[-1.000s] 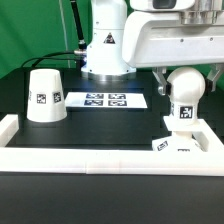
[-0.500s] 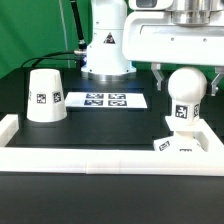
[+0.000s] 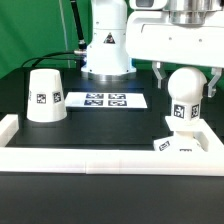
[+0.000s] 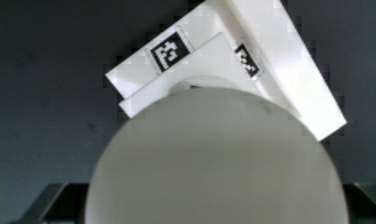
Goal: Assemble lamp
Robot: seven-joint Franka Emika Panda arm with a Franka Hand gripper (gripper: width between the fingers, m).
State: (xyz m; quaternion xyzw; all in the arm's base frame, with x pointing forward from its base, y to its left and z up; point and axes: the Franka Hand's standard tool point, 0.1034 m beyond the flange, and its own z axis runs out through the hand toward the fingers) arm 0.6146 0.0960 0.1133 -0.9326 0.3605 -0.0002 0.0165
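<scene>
The white ball-shaped bulb (image 3: 186, 92) stands upright on the low square base (image 3: 195, 139) at the exterior view's right. My gripper (image 3: 187, 80) reaches down from above with one dark finger (image 3: 161, 75) against each side of the bulb's round part, shut on it. In the wrist view the bulb (image 4: 203, 150) fills most of the picture, the base (image 4: 256, 40) shows beyond it, and my gripper (image 4: 206, 208) has its fingertips at the bulb's two flanks. The tapered shade (image 3: 44, 95) stands alone, mouth down, at the exterior view's left.
The marker board (image 3: 105, 99) lies flat between the shade and the bulb. A white rim (image 3: 100, 160) borders the black table at the front and sides; the base rests close to its front right corner. The arm's own pedestal (image 3: 105, 45) stands behind the marker board.
My wrist has turned above the bulb while the fingers stay at its sides. The tag on the bulb's neck has shifted slightly to the exterior view's left. Shade and base have not moved.
</scene>
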